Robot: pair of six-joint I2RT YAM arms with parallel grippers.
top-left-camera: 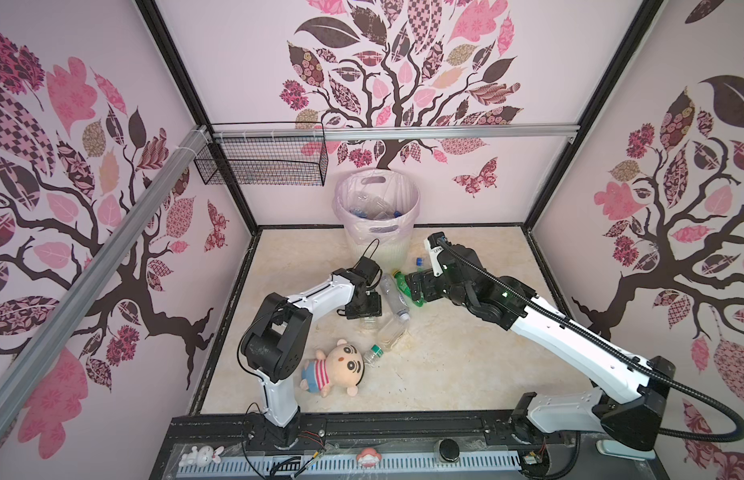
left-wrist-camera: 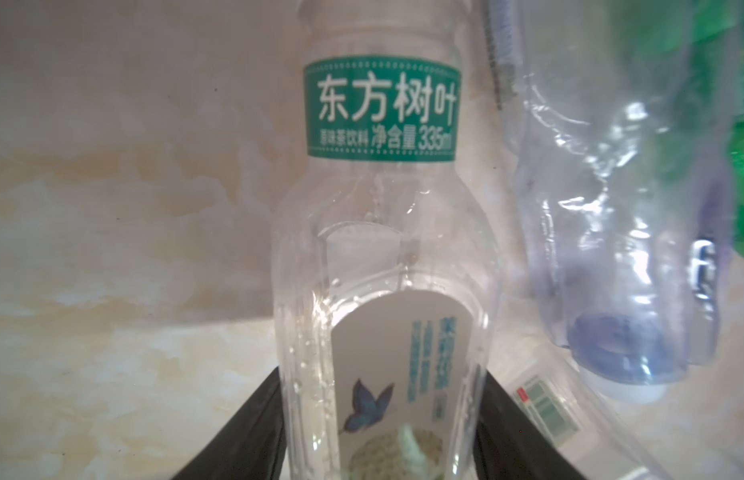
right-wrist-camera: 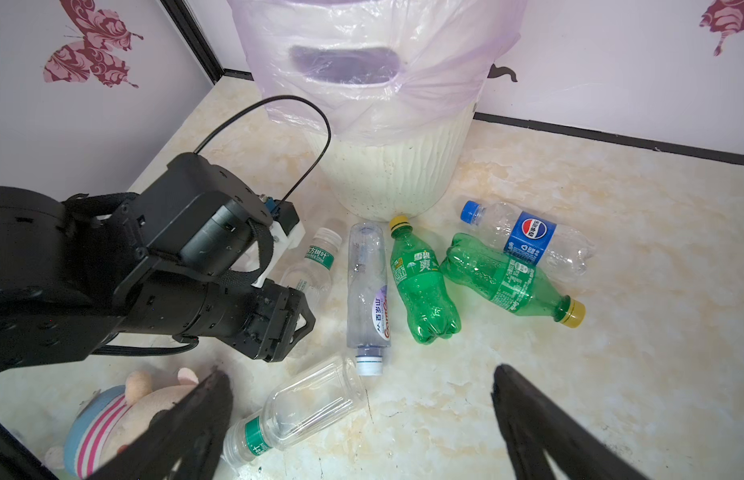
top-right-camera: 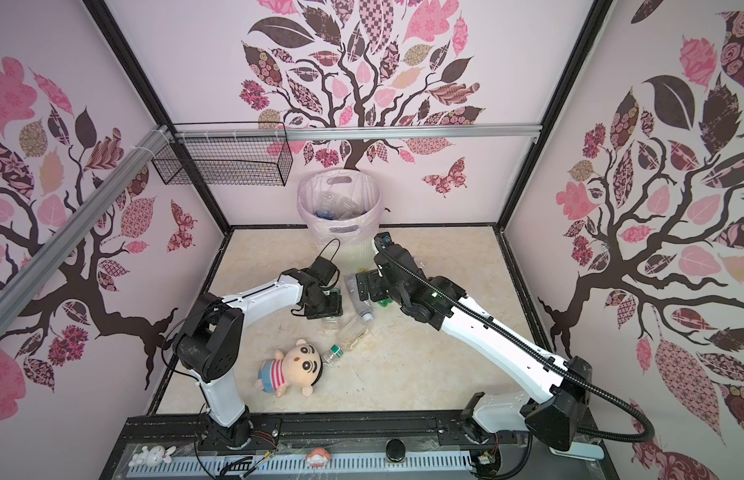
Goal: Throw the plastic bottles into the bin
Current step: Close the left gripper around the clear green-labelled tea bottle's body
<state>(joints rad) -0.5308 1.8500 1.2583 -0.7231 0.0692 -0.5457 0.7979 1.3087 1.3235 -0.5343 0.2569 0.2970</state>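
both jaws of the left gripper [left-wrist-camera: 380,374] flank the lower body of a clear tea bottle [left-wrist-camera: 383,249]; whether they clamp it or stand just off it cannot be told. the right gripper [right-wrist-camera: 360,372] is spread wide with nothing between its jaws. ahead of them lie a blue-tinted bottle [right-wrist-camera: 366,291], a green bottle [right-wrist-camera: 424,291] and, beyond those, the upright bin [right-wrist-camera: 387,174], touched by neither gripper.
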